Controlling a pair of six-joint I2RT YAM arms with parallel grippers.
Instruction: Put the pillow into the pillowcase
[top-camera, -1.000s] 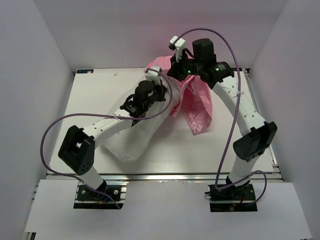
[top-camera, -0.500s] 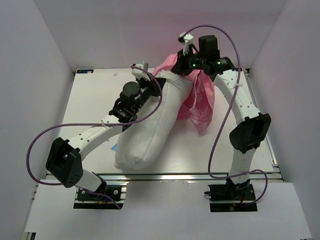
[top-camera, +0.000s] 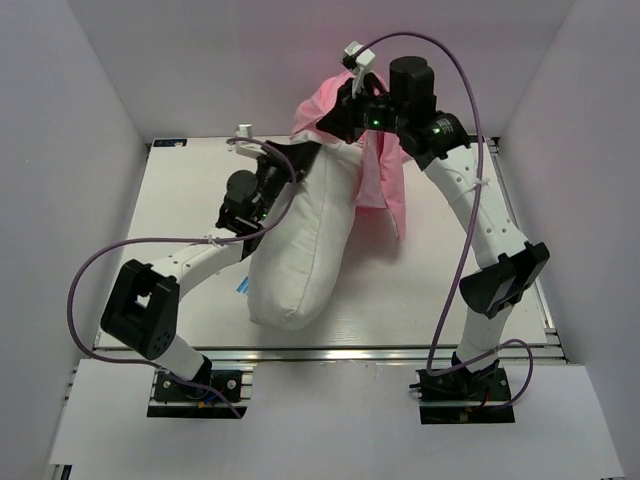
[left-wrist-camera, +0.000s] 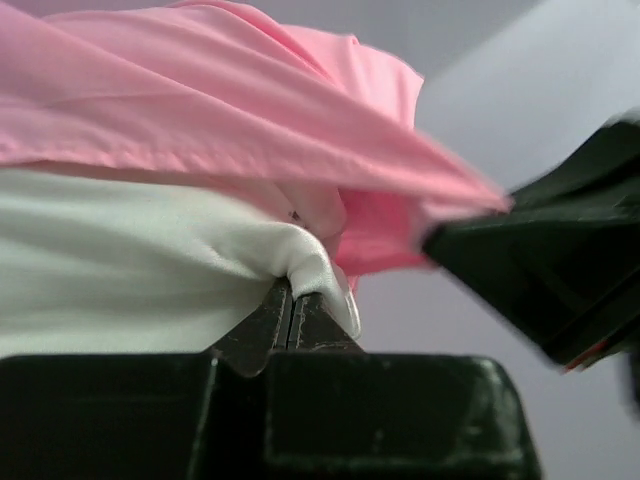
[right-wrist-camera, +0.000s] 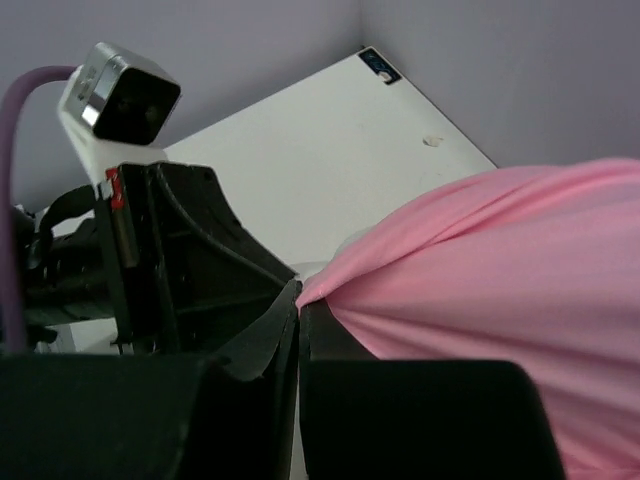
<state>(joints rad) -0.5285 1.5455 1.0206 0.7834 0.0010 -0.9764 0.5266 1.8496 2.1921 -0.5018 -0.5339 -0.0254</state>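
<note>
Pinching a fold of the pillow (left-wrist-camera: 120, 270), the left gripper (left-wrist-camera: 292, 293) is closed tight. The right gripper (right-wrist-camera: 299, 301) clamps the pillowcase (right-wrist-camera: 480, 290) edge; pink fabric drapes over the pillow's far end.

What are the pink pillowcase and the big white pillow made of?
The pillowcase looks like thin, smooth pink cloth, maybe satin: it has a soft sheen and hangs in loose folds. The pillow looks like white fabric over soft stuffing: it is plump and puckers at its gathered corner.
</note>
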